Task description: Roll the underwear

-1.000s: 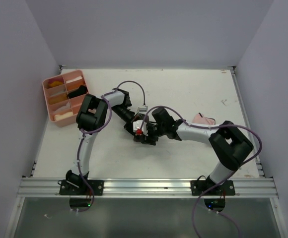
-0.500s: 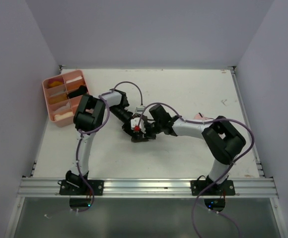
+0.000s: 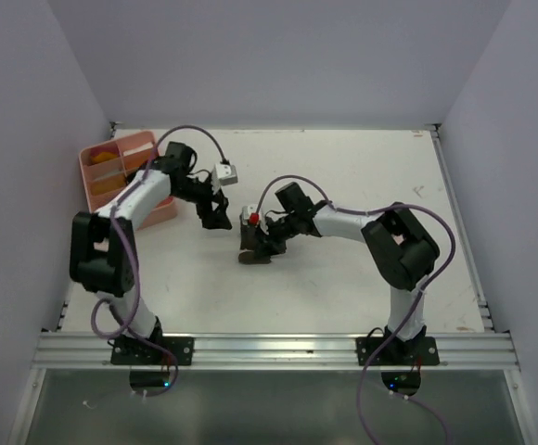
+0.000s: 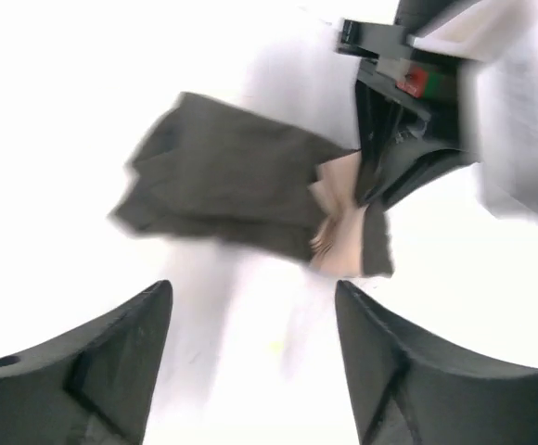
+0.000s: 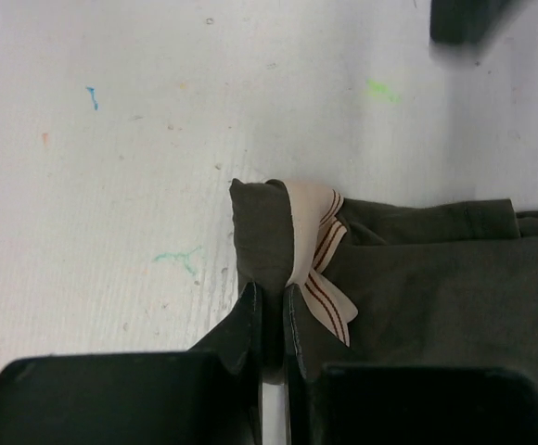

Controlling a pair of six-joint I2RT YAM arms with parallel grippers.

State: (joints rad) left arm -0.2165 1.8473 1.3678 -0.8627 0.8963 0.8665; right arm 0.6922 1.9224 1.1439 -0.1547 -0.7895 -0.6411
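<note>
The dark olive underwear (image 5: 417,269) lies folded on the white table, with a cream striped bow (image 5: 320,269) at its edge. In the top view the underwear (image 3: 253,255) is a small dark bundle at the table's middle. My right gripper (image 5: 271,311) is shut on the underwear's folded edge beside the bow. My left gripper (image 4: 250,311) is open, a short way back from the underwear (image 4: 223,181), with nothing between its fingers. From above, the left gripper (image 3: 215,215) hangs left of the right gripper (image 3: 252,243).
A pink compartment tray (image 3: 96,188) with small items stands at the table's back left, just behind the left arm. Small coloured pen marks dot the tabletop (image 5: 111,139). The right arm's forearm (image 3: 343,222) stretches across the table's middle.
The left gripper opened, let go of the underwear and pulled back left toward the tray. The right gripper closed on the underwear's edge and shifted slightly left.
</note>
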